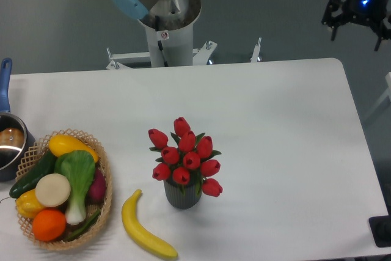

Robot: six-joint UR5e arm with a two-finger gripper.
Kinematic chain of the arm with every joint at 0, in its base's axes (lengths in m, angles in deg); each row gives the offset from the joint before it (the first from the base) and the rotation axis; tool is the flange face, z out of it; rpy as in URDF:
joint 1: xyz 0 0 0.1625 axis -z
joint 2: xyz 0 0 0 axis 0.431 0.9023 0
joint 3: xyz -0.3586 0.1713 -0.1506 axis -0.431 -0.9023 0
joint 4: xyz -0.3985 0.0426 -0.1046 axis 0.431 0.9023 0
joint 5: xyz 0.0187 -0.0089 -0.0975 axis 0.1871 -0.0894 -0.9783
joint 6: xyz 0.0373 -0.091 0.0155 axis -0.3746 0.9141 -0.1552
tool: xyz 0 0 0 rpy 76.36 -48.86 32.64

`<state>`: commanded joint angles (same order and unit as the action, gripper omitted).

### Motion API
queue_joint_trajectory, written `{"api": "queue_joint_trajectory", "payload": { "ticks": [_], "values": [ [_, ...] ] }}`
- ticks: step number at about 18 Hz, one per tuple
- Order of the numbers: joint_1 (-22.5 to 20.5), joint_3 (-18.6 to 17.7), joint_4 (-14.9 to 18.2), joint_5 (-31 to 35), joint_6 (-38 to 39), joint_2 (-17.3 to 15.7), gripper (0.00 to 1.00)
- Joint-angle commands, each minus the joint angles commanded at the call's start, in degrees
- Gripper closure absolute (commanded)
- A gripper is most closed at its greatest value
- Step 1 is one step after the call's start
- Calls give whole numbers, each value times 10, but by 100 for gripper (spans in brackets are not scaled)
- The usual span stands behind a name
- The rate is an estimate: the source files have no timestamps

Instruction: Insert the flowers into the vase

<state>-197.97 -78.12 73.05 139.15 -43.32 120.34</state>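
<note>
We see the flowers (185,157) standing upright in the vase (182,194), stems down inside its mouth, red buds fanned out wider than the ribbed grey body. The vase sits on the white bench (275,126), near the front edge, roughly centre-left.

The end effector (358,27) hangs at the far right, beyond the bench's back corner and well apart from the vase. Its fingers point down with a clear gap between them; we read it as spread apart and carrying nothing. A blue light shows on its body.

A banana (144,227) lies on the bench just left of the vase, near but not touching it. Further left is a woven basket (105,197) holding a cucumber (32,174), a yellow squash (68,145), a bok choy (78,178), an orange (48,224), a round pale slice (52,189) and a purple item, partly hidden. A pot (9,142) with a blue handle sits at the left edge, touching or just beside the basket; we cannot tell which.

The arm's base column (164,22) stands behind the far edge of the bench.
</note>
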Motion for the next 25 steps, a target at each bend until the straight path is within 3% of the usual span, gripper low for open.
{"api": "queue_joint_trajectory", "payload": {
  "ticks": [16,25],
  "values": [
    [1,0,-1,-1,0,1,0],
    [3,1,-26,-2,0,12,0]
  ]
}}
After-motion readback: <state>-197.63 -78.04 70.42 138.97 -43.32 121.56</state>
